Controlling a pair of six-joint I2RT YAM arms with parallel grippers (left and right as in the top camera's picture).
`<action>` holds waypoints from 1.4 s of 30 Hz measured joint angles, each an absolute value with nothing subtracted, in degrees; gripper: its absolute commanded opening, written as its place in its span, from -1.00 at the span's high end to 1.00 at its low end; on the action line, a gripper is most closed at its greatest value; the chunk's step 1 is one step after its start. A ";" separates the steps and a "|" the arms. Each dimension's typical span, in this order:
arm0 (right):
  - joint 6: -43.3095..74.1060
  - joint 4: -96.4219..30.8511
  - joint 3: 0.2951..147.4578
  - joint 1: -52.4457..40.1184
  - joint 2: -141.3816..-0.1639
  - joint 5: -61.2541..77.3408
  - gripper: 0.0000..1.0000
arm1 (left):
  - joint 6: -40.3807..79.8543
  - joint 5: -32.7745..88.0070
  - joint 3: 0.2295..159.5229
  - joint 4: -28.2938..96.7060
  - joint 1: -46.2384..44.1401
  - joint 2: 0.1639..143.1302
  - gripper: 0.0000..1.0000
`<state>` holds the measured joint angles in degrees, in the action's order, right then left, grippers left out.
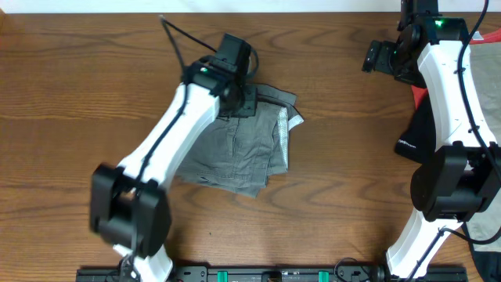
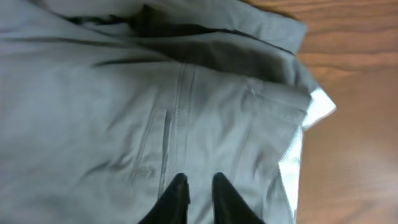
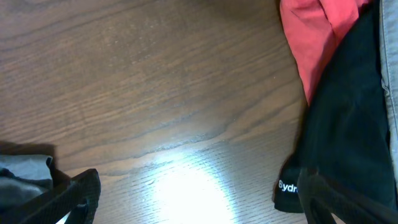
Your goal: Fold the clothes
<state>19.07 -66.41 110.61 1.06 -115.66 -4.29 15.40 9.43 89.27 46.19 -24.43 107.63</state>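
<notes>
- One pair of grey-olive shorts [image 1: 243, 145]: centre of the overhead frame, lying on the table [image 1: 78, 94]. It is already doubled over into a rough rectangle. A stitched seam and pocket line face up, and a pale inner strip [image 2: 317, 109] peeks out at the right edge.
- One left gripper [image 2: 200, 186]: in the air above the shorts. Its fingers are drawn nearly together above the cloth, with only a slim gap. It is moving above the shorts with nothing in its grip, probably to make another fold.
- One right gripper [image 3: 199, 186]: upper right of the overhead frame, above bare wood. Its jaws are spread wide and hold nothing. It seems parked out of the way, near the waiting pile.
- One red garment [image 3: 311, 37]: upper right of the right wrist frame, unfolded.
- One black garment [image 3: 348, 124]: right side of the same frame, overlapping the red one. It carries white lettering at its lower edge and is also unfolded.
</notes>
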 measured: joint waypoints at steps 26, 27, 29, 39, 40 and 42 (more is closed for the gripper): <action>19.07 -66.41 110.61 1.06 -115.66 -4.29 -0.98 | 17.82 24.05 88.97 35.68 -25.85 123.02 0.88; 19.07 -66.41 110.61 1.06 -115.66 -4.29 -0.98 | 17.82 24.08 88.97 35.59 -26.24 123.04 0.88; 19.07 -66.41 110.61 1.06 -115.66 -4.29 -0.99 | 17.82 24.14 88.97 35.62 -26.83 123.02 0.88; 19.07 -66.41 110.61 1.06 -115.66 -4.29 -0.98 | 17.78 25.32 88.62 38.92 -26.46 111.59 0.69; 19.07 -66.41 110.61 1.06 -115.66 -4.29 -0.98 | 17.80 25.21 88.62 39.66 -26.37 108.88 0.68; 19.07 -66.41 110.61 1.06 -115.66 -4.29 -0.98 | 17.98 24.29 88.79 42.44 -26.30 103.33 0.67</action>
<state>19.07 -66.41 110.61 1.06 -115.66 -4.29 17.98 24.29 88.79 42.44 -26.30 103.33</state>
